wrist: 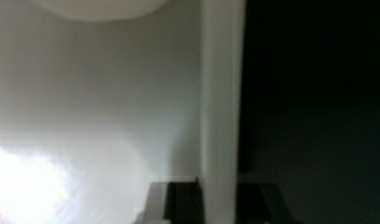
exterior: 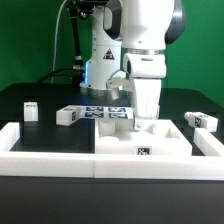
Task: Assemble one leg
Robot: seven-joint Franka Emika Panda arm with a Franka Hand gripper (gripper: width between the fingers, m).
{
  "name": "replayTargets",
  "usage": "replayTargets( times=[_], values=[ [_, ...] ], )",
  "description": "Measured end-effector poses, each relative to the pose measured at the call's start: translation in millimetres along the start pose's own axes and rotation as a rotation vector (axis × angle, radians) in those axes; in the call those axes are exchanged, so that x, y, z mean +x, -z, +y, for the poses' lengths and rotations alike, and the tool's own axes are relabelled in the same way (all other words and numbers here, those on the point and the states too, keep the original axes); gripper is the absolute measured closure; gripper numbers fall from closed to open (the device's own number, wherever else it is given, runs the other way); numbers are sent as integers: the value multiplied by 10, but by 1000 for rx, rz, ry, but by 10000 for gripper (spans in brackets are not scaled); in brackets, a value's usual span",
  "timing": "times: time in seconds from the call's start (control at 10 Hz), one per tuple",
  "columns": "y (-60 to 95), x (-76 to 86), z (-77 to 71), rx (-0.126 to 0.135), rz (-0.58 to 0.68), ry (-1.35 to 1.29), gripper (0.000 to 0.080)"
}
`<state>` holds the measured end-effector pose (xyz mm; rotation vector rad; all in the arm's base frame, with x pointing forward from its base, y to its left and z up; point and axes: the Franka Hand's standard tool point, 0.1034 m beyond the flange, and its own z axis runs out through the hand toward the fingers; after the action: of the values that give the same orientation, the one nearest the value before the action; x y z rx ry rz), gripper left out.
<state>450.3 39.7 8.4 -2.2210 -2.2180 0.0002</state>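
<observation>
My gripper (exterior: pixel 145 117) points straight down over the large flat white panel (exterior: pixel 168 136). In the wrist view the gripper (wrist: pixel 219 206) is shut on the panel's raised white rim (wrist: pixel 219 100). The rim runs as a narrow strip away from the two dark fingers (wrist: pixel 178 206). It stands along the panel's (wrist: pixel 98 110) edge, with black table on its other side. A pale round spot (wrist: pixel 98 6) shows on the panel past the rim. In the exterior view the held rim shows on both sides of the fingers.
Three loose white legs lie on the black table: one (exterior: pixel 32 108) at the exterior view's left, one (exterior: pixel 68 115) beside it, one (exterior: pixel 200 119) at the right. The marker board (exterior: pixel 103 112) lies behind the panel. White border rails (exterior: pixel 60 160) run along the front and sides.
</observation>
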Motion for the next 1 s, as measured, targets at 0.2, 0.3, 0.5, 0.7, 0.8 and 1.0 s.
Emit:
replayTargets(
  times=[0.2,0.3,0.5,0.7,0.8,1.0],
  values=[
    [0,0,0,0,0,0,741],
    [0,2,2,0,0,0,741],
    [2,188,129,-5,4,31,741],
    [3,280,218,-16,12,44,741],
    [4,290,254,-20,13,42,741],
    [5,317,325,-26,14,26,741]
  ],
)
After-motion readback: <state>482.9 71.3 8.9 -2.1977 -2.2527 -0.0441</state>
